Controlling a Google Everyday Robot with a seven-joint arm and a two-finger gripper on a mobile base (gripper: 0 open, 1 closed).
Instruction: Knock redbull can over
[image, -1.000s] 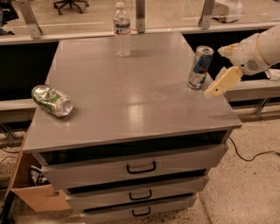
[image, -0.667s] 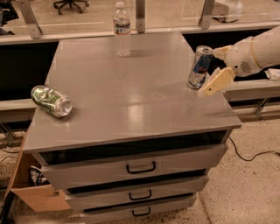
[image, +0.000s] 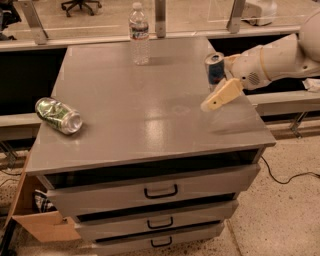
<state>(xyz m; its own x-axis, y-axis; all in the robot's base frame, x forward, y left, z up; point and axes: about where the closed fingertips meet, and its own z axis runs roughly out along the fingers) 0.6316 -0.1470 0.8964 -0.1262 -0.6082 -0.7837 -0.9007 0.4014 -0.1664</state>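
The redbull can (image: 216, 70) is tipping to the left near the table's (image: 150, 120) right edge, toward the back right corner, a little further inward than a second ago. The gripper (image: 220, 96) has swept in from the right edge to the can's front side, touching or just beside it. It is spread open. The shove looks begun, but the can is not yet toppled.

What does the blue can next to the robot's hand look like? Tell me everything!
The redbull can is slim and metal-looking, blue and silver with a shiny silver top. It leans to the left on the grey cabinet top, near the edge where the arm reaches in, not yet knocked over. The gripper sits just in front of it and hides its bottom; they look to be touching.
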